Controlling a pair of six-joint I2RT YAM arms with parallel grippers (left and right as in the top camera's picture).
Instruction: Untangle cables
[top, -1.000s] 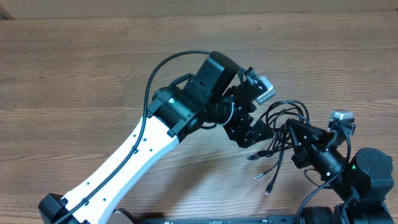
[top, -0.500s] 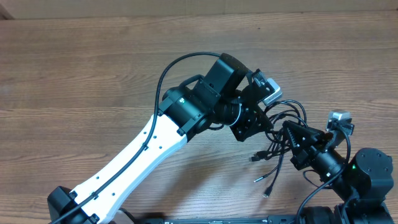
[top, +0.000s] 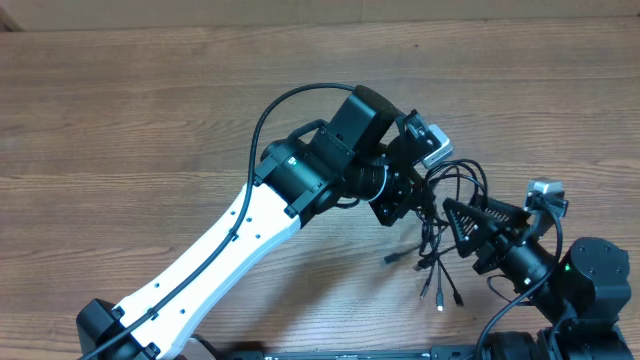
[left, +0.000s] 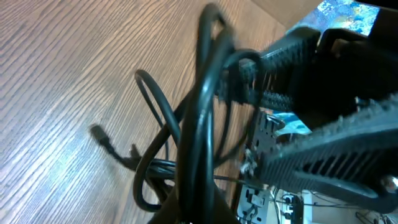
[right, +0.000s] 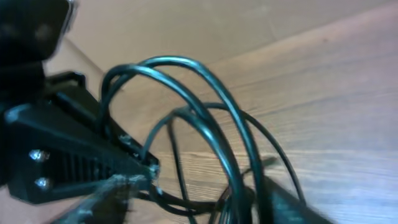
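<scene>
The left claw (top: 412, 200) pinches the cables (top: 432, 250) and holds them up off the table (top: 150, 120), so the plugs (top: 440, 303) hang below it. Just beside it, the right claw (top: 458, 232) sits open around a loop, maybe to pull one cable free.

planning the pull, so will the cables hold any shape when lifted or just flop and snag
Probably floppy: the cables curve in loose loops, and their plug ends trail off in different directions. Likely light, being thin cords. They may well snag, since several loops cross each other in both wrist views.
</scene>
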